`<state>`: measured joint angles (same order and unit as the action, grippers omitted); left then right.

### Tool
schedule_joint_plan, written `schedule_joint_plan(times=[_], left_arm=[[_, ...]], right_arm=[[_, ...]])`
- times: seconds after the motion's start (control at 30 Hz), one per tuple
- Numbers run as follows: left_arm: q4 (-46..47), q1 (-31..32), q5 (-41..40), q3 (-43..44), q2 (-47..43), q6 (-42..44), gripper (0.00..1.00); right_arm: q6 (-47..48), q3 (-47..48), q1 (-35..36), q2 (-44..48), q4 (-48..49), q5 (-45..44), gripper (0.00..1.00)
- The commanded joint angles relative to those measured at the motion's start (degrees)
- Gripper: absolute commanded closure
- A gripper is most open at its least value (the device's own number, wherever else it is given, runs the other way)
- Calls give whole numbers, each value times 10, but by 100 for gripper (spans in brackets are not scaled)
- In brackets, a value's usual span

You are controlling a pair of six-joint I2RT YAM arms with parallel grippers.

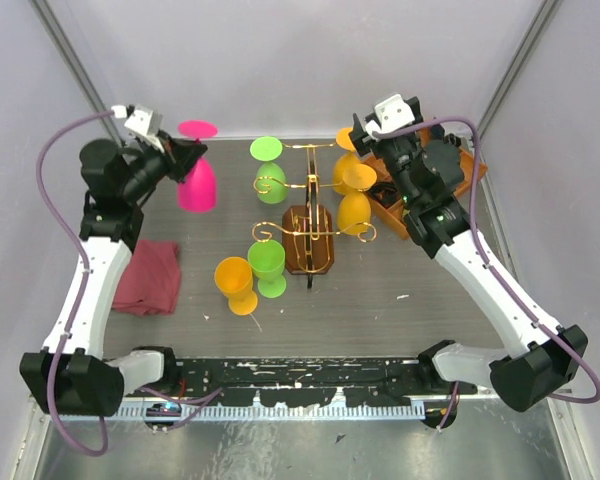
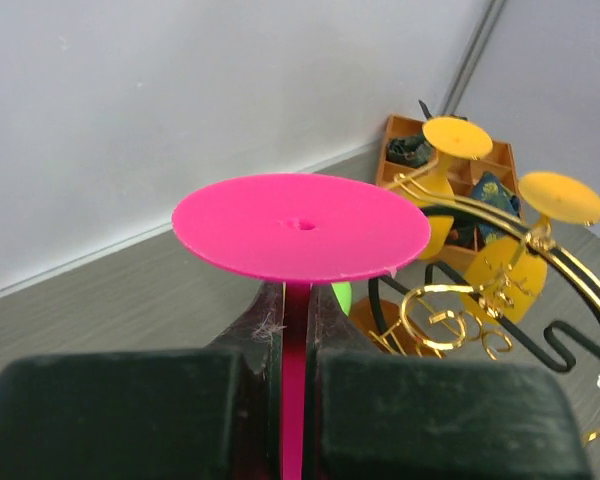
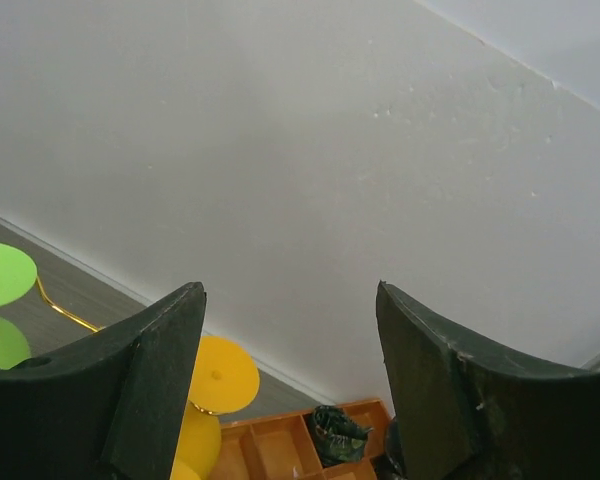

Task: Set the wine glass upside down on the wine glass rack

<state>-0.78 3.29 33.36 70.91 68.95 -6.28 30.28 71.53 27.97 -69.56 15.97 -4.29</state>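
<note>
The left gripper [image 2: 293, 320] is clamping the thin stem of the pink wine glass [image 1: 196, 187]. Its dark fingers [image 2: 250, 328] are pressing in from both sides just under the foot. The glass is smooth, opaque plastic. It is being held inverted in the upper left of the top view, with the flat round foot uppermost and the bell-shaped bowl pointing down. Its rim is well clear of the matte grey table [image 1: 410, 280].

The wine glass rack [image 1: 309, 240] is standing at centre frame, to the right of the pink glass and apart from it. Thin gold wire arms with scrolled ends are rising from a glossy dark-brown oblong base. A green glass [image 1: 269, 180] is hanging inverted on the upper left arm, and yellow glasses [image 1: 355, 178] are crowding the right arms. A second green glass [image 1: 267, 262] and an orange glass [image 1: 235, 282] are sitting close together just left of the base.

A narrow strip of bare table is showing between the pink bowl and the upper green glass. White walls are closing the table at the back and along both sides.

The right gripper [image 3: 290, 390] is hovering at the upper right, beside the yellow glasses and over the orange-brown wooden tray [image 1: 472, 168]. Its blunt black fingers are spread wide apart, with wall, a yellow glass and the wooden tray showing between them. A crumpled dark red cloth [image 1: 148, 277] is lying at the left edge.
</note>
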Motion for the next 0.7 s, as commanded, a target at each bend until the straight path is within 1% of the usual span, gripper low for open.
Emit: schedule_joint_plan(times=[0.0, 0.03, 0.1, 0.17, 0.33, 0.4, 0.53, 0.67], left_arm=[[241, -1, 43, -136, -44, -55, 100], [295, -1, 47, -169, -49, -63, 100], [375, -1, 59, -221, -53, -71, 100], [427, -1, 80, -259, -54, -81, 100], [556, 0, 105, -336, -52, -157, 100], [596, 3, 113, -355, -45, -176, 100], [625, 23, 127, -369, -23, -184, 100], [673, 47, 115, -385, 7, -197, 100]], right_arm=[[-42, 3, -4, 24, -18, -10, 25], [-39, 2, -4, 24, -20, -11, 25], [-32, 0, -5, 24, -22, -14, 25], [-27, -1, -5, 25, -24, -18, 24], [-14, -2, -4, 25, -27, -19, 24], [-10, -1, -5, 23, -28, -19, 23], [-4, -2, -5, 19, -28, -9, 23], [-1, -3, -5, 18, -28, -4, 23]])
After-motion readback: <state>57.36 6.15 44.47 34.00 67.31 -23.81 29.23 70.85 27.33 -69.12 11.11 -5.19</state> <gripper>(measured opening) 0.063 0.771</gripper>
